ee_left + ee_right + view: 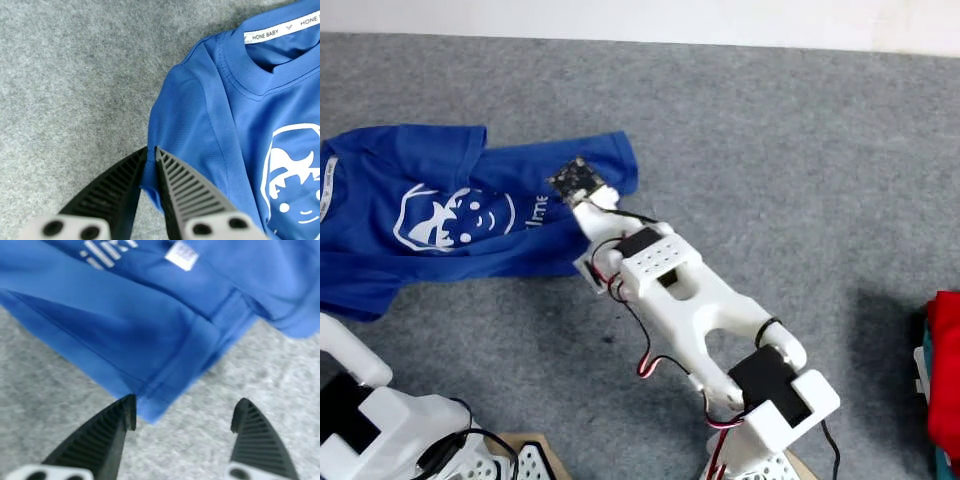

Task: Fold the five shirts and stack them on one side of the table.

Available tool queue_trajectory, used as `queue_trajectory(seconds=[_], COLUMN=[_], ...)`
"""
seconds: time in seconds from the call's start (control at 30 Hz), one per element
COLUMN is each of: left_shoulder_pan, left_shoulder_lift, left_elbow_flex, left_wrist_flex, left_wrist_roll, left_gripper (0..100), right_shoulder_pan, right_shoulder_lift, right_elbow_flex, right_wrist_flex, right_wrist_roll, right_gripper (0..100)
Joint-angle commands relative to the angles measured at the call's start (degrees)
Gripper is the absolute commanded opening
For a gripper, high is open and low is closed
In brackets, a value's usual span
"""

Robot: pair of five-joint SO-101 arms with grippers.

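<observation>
A blue shirt [430, 215] with a white cartoon print lies rumpled on the grey carpet at the left. My right gripper [187, 407] hovers open over the shirt's hem corner [155, 405], which lies next to one fingertip. In the high view that gripper [578, 186] sits over the shirt's right end. My left gripper [152, 152] is shut and empty by the sleeve edge of the blue shirt [235, 125], near the collar with its white label tape.
A red garment [945, 370] lies at the right edge of the table. The right arm [700, 300] stretches diagonally from the near edge. The left arm's base [370, 420] stands at the near left corner. Bare grey carpet [790, 150] spreads at the back right.
</observation>
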Motion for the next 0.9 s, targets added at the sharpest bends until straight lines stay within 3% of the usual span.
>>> queue_trajectory(seconds=[0.0,0.17,0.37,0.87], left_shoulder_pan=[1.01,1.01,1.01,1.01], left_shoulder_lift=[-0.4,-0.31,-0.31,-0.31], left_elbow_flex=[0.13,0.22,0.22,0.22], left_wrist_flex=[-1.93,-2.02,-1.85,-1.93], left_wrist_roll=[-0.09,-0.09,-0.09,-0.09], left_gripper=[3,3,3,3], right_shoulder_pan=[-1.54,-2.68,-2.77,-0.57], right_shoulder_lift=[-0.57,-0.48,5.23,3.56], right_elbow_flex=[-2.77,-2.24,-3.3,-7.69], right_wrist_flex=[0.31,0.13,0.04,2.15], right_wrist_roll=[-1.23,-4.22,-4.48,-4.48], right_gripper=[30.8,29.4,16.0,15.9])
